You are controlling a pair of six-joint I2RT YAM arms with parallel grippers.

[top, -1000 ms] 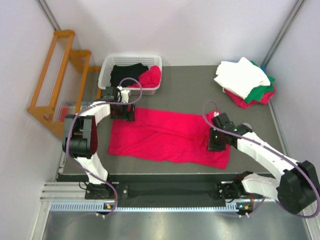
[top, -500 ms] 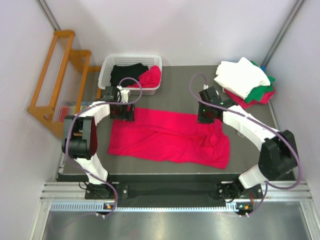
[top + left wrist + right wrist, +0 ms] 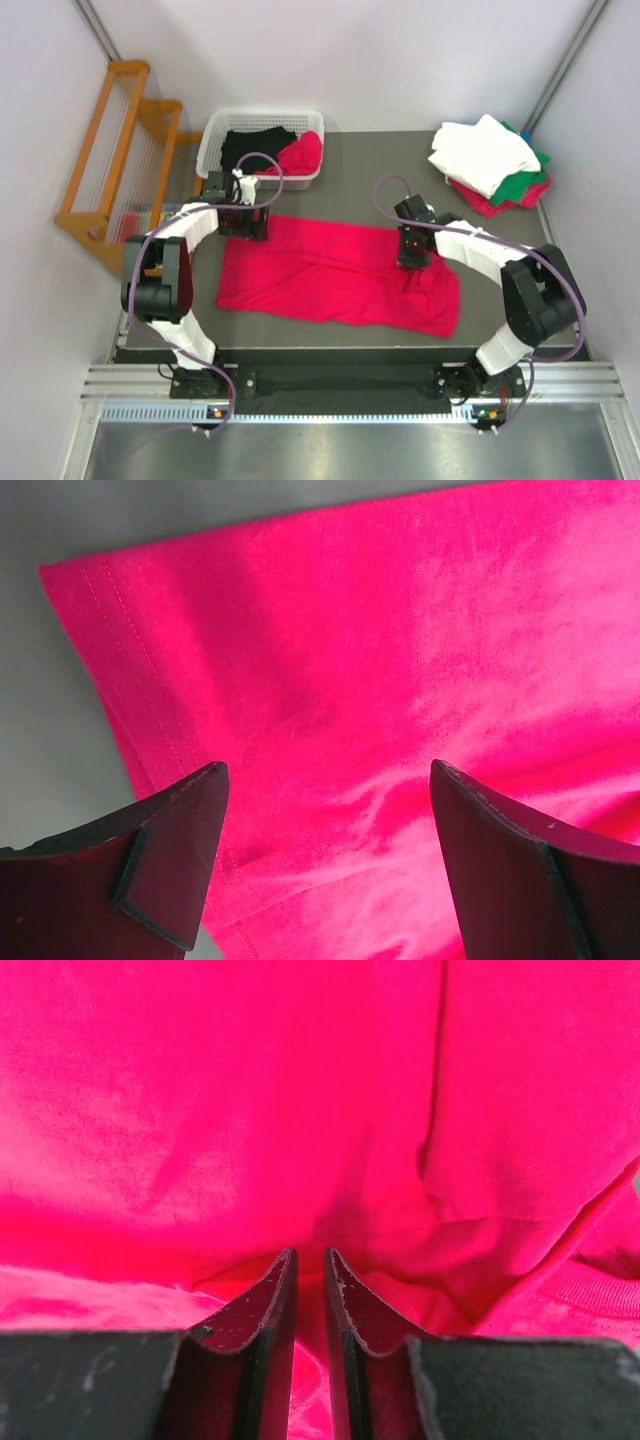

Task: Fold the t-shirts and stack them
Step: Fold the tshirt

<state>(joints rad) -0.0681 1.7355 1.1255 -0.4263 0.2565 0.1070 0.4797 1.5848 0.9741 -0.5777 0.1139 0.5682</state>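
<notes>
A crimson-red t-shirt [image 3: 320, 275] lies spread across the dark table [image 3: 370, 180]. My left gripper [image 3: 245, 224] is open and sits low over the shirt's far left corner; in the left wrist view the hemmed corner [image 3: 130, 660] lies ahead and to the left of the fingers. My right gripper [image 3: 408, 260] is over the shirt's right part, where the cloth is wrinkled. In the right wrist view the gripper [image 3: 310, 1255] is shut, with a fold of the red cloth [image 3: 330, 1110] pinched in the narrow gap.
A white lattice basket [image 3: 213, 140] at the far left holds a black shirt [image 3: 255, 145] and a red one [image 3: 303, 152]. A pile of white, green and red shirts [image 3: 488, 160] sits at the far right. An orange wooden rack [image 3: 115, 150] stands off the table's left side.
My right gripper moved from the shirt's near right edge to its far edge, then back a little and to the left, wrinkling the cloth there. The left arm has not moved.
</notes>
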